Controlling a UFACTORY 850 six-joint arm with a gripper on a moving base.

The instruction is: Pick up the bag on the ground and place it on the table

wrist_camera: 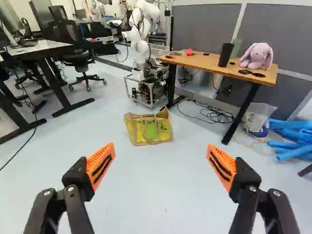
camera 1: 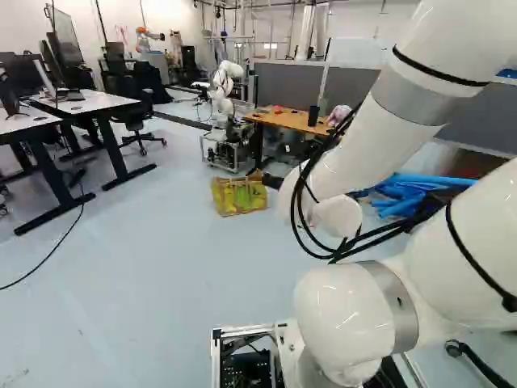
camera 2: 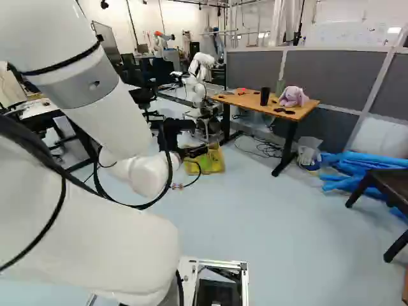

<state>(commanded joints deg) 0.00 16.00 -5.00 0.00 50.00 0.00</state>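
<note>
Over the floor (wrist_camera: 161, 195), the pincer (camera 2: 194, 138) was spread wide. Well ahead of it, the bag (wrist_camera: 148, 130) was on the floor, tan in colour, with yellow and a round green patch on its front. Behind the bag stood another robot (wrist_camera: 141, 48). Beside that, the wooden table (wrist_camera: 207, 62) carried a plush rabbit (wrist_camera: 257, 55) and black cup (wrist_camera: 225, 55); loose cables (wrist_camera: 217, 116) lay partly beneath.

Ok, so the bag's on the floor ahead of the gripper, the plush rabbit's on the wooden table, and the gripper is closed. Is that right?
Not quite: the gripper is open, its two fingers wide apart in the wrist view. The bag is on the floor ahead of it, and the plush rabbit is on the wooden table.
</note>
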